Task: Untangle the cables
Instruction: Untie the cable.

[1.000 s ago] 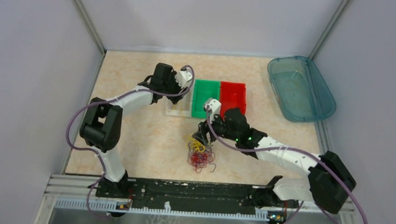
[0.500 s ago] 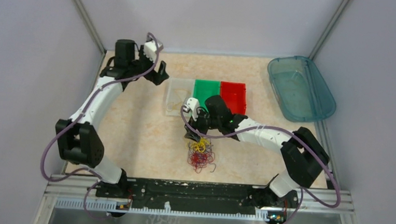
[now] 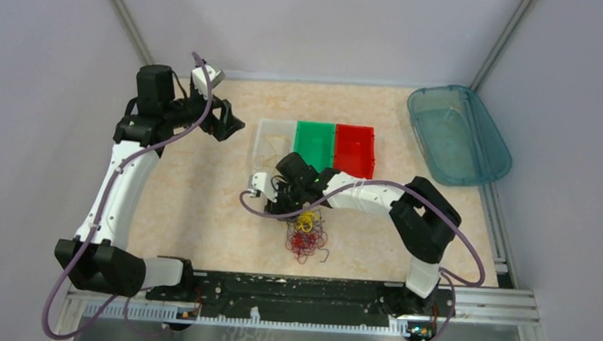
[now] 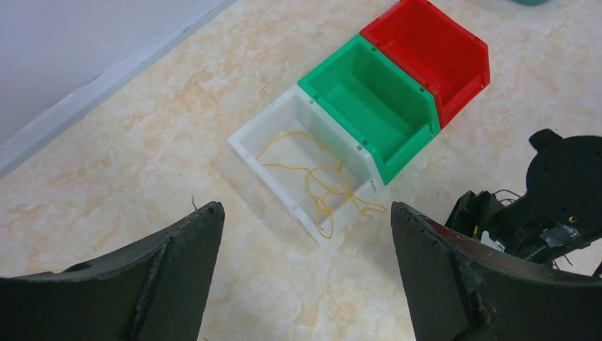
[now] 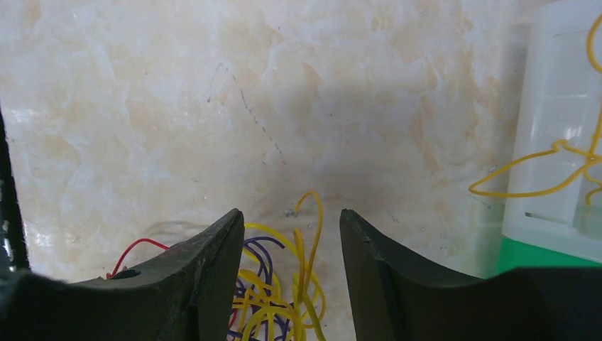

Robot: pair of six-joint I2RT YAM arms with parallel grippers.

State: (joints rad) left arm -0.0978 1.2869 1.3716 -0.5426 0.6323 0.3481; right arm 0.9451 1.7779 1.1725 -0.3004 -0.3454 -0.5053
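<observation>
Main bundle of cables [image 3: 307, 236]: a loose heap of yellow, red and dark curly strands lying on the table [image 3: 201, 204], in front of the row of bins and near the middle of the work area. Right gripper [image 3: 299, 210] is lowered onto the far edge of this heap. From the right wrist view its jaws stand part-way apart around the top of the cables [image 5: 284, 305], with several yellow loops rising in the gap between them; the gap is wider than the strands and no strand is seen pinched. Left gripper [image 3: 227, 122] hangs above the table at the far left, well apart from the heap, jaws spread wide with nothing between them. One separate yellow wire [image 4: 321, 181] lies inside the clear bin [image 4: 245, 145], one end trailing over the near rim. The clear bin touches the green bin [image 4: 397, 153], which touches the red bin [image 4: 465, 50]; no wire is visible in either of these. A teal tub [image 3: 485, 162] sits at the far right corner, tilted against the wall.
</observation>
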